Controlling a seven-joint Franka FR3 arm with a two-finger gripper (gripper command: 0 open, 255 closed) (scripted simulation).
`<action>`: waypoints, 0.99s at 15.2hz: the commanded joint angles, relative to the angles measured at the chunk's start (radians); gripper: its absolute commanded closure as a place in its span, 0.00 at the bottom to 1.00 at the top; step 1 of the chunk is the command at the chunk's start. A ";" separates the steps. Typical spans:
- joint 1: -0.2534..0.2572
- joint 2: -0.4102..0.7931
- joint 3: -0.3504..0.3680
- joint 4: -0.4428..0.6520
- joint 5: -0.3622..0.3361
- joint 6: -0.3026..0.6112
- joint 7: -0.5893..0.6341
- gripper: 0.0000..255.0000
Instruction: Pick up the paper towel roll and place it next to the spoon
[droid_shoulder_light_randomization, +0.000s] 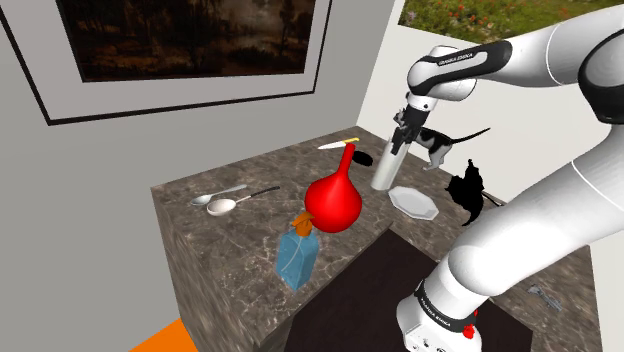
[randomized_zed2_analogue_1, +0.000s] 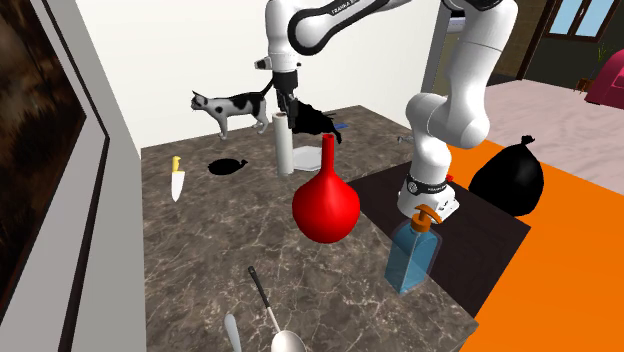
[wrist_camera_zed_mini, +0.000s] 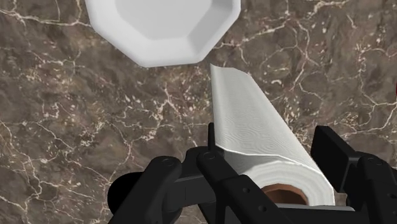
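Observation:
The white paper towel roll (droid_shoulder_light_randomization: 386, 160) (randomized_zed2_analogue_1: 284, 145) (wrist_camera_zed_mini: 254, 133) stands upright on the dark marble counter (droid_shoulder_light_randomization: 230, 260), toward its far side. My gripper (droid_shoulder_light_randomization: 400, 135) (randomized_zed2_analogue_1: 284, 112) (wrist_camera_zed_mini: 267, 140) comes down over the roll's top, and its fingers clasp the upper end from both sides. The roll's base rests on the counter. A silver spoon (droid_shoulder_light_randomization: 222, 206) (randomized_zed2_analogue_1: 285, 340) lies near the opposite end of the counter, with a second spoon (droid_shoulder_light_randomization: 215, 196) (randomized_zed2_analogue_1: 232, 330) beside it.
A red vase (droid_shoulder_light_randomization: 333, 200) (randomized_zed2_analogue_1: 325, 205) and a blue soap bottle (droid_shoulder_light_randomization: 296, 255) (randomized_zed2_analogue_1: 413, 250) stand between roll and spoons. A white plate (droid_shoulder_light_randomization: 413, 201) (wrist_camera_zed_mini: 162, 28) lies beside the roll. Two cat figures (droid_shoulder_light_randomization: 435, 140) (droid_shoulder_light_randomization: 467, 188) and a knife (randomized_zed2_analogue_1: 177, 180) are nearby.

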 joint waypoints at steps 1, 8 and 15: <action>-0.001 -0.012 0.006 0.019 -0.004 -0.030 0.005 1.00; 0.000 -0.038 0.022 0.092 -0.009 -0.127 0.014 1.00; 0.002 -0.052 0.035 0.174 -0.008 -0.222 0.019 1.00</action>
